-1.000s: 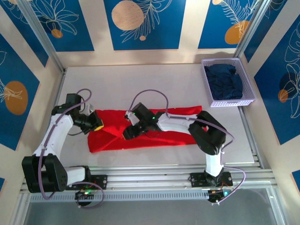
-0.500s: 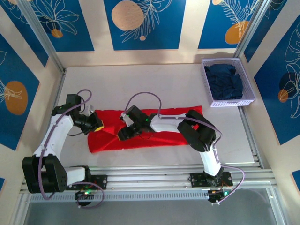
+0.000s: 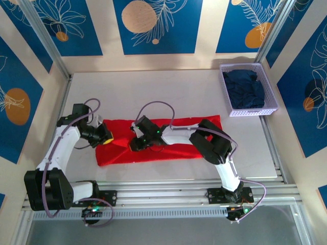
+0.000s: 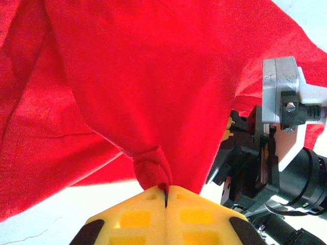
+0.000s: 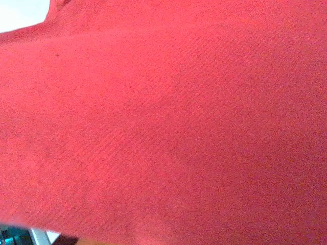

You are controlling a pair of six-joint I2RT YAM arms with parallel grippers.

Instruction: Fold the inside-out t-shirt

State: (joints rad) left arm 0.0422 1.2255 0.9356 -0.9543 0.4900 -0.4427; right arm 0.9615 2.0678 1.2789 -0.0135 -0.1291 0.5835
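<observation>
The bright red t-shirt [image 3: 115, 153] lies as a long folded strip across the table's near half. At the strip's left end my left gripper [image 3: 104, 137] is shut, and in the left wrist view a bunched knot of the t-shirt [image 4: 153, 76] is pinched between its yellow fingertips [image 4: 166, 191]. My right gripper [image 3: 136, 144] presses down on the cloth left of the strip's middle, its arm lying along the shirt. Red t-shirt fabric [image 5: 163, 122] covers the right wrist view and hides its fingers, so I cannot tell how its jaws stand. The right arm's black and silver wrist parts [image 4: 265, 153] sit close beside the pinched cloth.
A lavender basket [image 3: 225, 89] at the far right of the table holds a dark navy garment [image 3: 248, 89]. Bare white tabletop [image 3: 153, 92] stretches behind the shirt. A metal rail [image 3: 163, 191] runs along the near edge by the arm bases.
My right gripper has slid left along the shirt toward the left gripper, its arm stretching further over the cloth. The left gripper has kept its pinch in place.
</observation>
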